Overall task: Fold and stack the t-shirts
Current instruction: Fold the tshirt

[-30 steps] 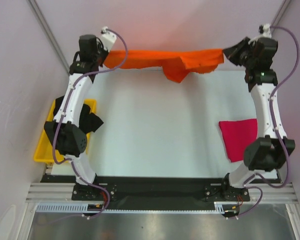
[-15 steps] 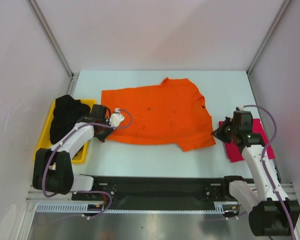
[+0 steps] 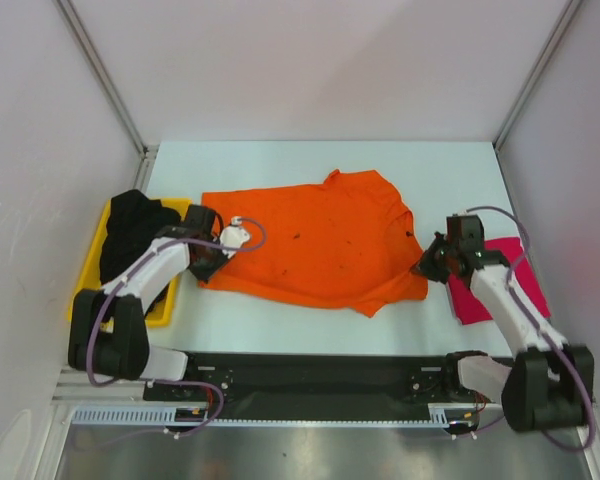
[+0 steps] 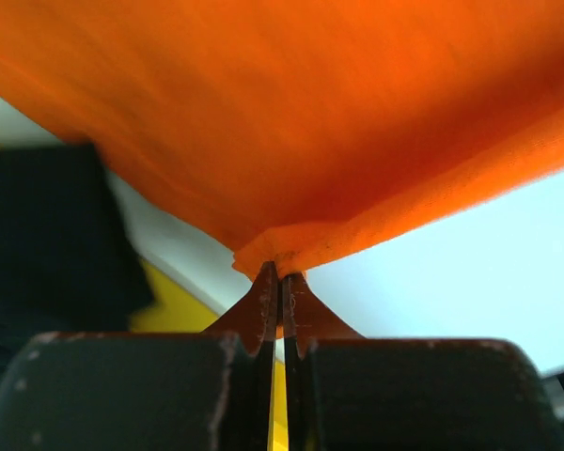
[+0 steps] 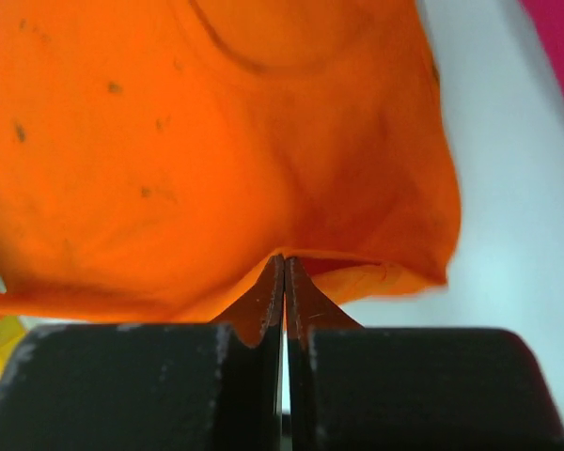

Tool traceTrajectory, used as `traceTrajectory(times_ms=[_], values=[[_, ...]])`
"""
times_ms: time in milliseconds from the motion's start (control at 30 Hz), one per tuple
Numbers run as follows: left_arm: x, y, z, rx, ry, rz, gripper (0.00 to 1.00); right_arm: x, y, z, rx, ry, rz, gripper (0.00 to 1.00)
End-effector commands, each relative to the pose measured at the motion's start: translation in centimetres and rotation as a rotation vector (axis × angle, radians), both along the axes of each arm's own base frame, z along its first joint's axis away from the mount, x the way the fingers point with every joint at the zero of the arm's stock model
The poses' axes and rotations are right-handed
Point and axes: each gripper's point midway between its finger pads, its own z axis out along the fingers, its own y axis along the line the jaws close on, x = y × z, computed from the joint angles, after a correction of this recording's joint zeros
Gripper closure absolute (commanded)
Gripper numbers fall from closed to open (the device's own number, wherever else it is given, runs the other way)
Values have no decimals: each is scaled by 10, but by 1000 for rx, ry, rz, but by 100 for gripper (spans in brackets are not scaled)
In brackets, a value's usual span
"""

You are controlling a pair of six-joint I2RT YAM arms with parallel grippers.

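**Orange shirt spread flat, both near corners pinched**

Worktop (image 3: 310, 160): pale, walled on three sides, with your two arm bases at its near edge.

Orange t-shirt (image 3: 315, 240): the largest item. It lies opened out across the middle of the worktop, with the neckline towards the right. Small dark specks are scattered over the cloth. The near edge runs roughly from one arm to the other, and its right end is bunched into a loose fold.

Yellow tray (image 3: 84, 290): on the left edge of the worktop, just beside the orange shirt's left side.

Pink t-shirt (image 3: 467, 303): folded flat on the right of the worktop, just right of the orange shirt. Your right arm passes over it.

Black t-shirt (image 3: 130, 225): heaped in the far end of the tray, unfolded, and spilling over the rim.

Left fingers (image 4: 260, 303): pressed together on the orange shirt's near-left corner. Your wrist view shows the cloth fanning up and away from the tips, with the black shirt and yellow tray at the left.

Right fingers (image 5: 263, 305): likewise pressed together, nipping the edge at the near-right corner. The cloth is tented over the tips, and a strip of the pink shirt shows at the top right.
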Motion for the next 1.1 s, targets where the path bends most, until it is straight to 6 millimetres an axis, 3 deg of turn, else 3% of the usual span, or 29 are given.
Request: traceTrajectory(times_ms=[0, 33, 233, 433, 467, 800, 867, 900, 933, 1000, 1033, 1067], values=[[52, -8, 16, -28, -78, 16, 100, 87, 6, 26, -33, -192, 65, 100], [64, -10, 23, -31, -101, 18, 100, 98, 7, 25, -41, -197, 82, 100], [103, 3, 11, 10, -104, 27, 100, 160, 14, 6, -76, -200, 181, 100], [126, 5, 3, 12, -79, 48, 100, 192, 10, -1, -91, -203, 180, 100], [126, 6, 0, 17, -72, 51, 100, 200, 12, 1, -92, -210, 185, 100], [101, 25, -18, 57, -10, 107, 99, 203, 3, -15, -140, -152, 185, 100], [104, 29, -16, 67, -36, 133, 83, 204, 3, -17, -139, -156, 194, 100], [106, 29, -15, 69, -46, 145, 73, 205, 7, -16, -127, -164, 211, 90], [116, 29, -6, 63, -83, 161, 54, 210, 9, -12, -128, -173, 229, 77], [133, 26, 15, 33, -149, 202, 44, 208, 11, -8, -159, -149, 245, 53], [138, 25, 23, 26, -171, 213, 36, 212, 8, 5, -195, -163, 244, 48], [143, 24, 34, 10, -198, 234, 35, 211, 1, 9, -250, -152, 215, 45]])
